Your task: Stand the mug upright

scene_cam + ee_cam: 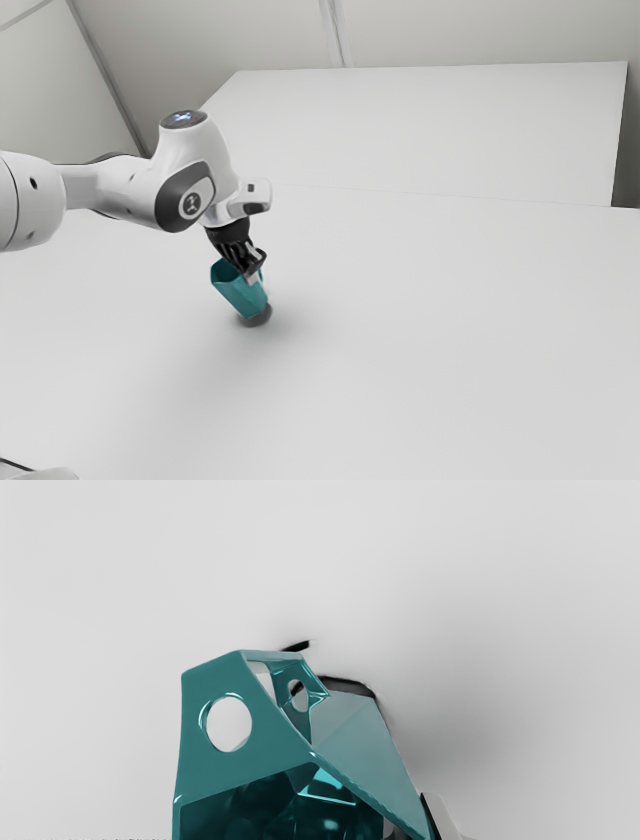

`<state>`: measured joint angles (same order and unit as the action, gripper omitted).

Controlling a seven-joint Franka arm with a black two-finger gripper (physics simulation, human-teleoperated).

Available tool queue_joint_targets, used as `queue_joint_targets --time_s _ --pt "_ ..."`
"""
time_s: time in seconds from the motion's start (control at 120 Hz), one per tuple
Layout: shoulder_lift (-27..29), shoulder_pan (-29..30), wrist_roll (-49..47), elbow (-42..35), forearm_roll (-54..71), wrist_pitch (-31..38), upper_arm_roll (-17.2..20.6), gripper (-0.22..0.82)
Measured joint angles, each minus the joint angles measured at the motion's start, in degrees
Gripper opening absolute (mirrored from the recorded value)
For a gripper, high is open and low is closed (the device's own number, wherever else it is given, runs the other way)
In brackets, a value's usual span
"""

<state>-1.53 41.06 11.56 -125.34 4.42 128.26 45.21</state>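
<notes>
1. Closest in: the gripper [254,276] looks clamped on the mug's side wall, one finger [442,812] outside and the other inside the opening. Good hold for this, but a thin wall can pivot in the pinch, so I'd keep the squeeze steady.
2. Next, the mug [240,291]: it's tilted, mouth up and leaning toward the exterior view's left, base low toward the right. Not upright as it sits. My read is that the step in hand is turning it up, so roll the wrist slowly and swing the rim toward the exterior view's right.
3. Past the mouth, there's the holed part [270,722], probably the handle. Give it room so it doesn't snag.
4. Farther down, there's a dark patch [256,316] around the base. Can't tell if the base touches the table [420,340], so ease down gently, get it sitting flat, and only then let go.
</notes>
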Motion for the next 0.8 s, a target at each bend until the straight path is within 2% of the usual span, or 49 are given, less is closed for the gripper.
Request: queue_joint_targets --time_s 0.275,0.442,0.525,0.65,0.8 --pt "-2.3 3.3 -3.0 0.1 2.6 0.8 -0.1 -0.18" --pt "-2.4 1.8 -4.5 0.2 3.2 0.7 0.0 0.18" --pt "-2.2 1.7 -5.1 0.3 3.3 0.5 0.0 0.32" --pt "-1.8 1.5 -5.9 0.6 3.4 0.0 0.0 0.45" --pt "-1.0 1.6 -6.6 3.4 3.4 -2.2 0.1 0.53"
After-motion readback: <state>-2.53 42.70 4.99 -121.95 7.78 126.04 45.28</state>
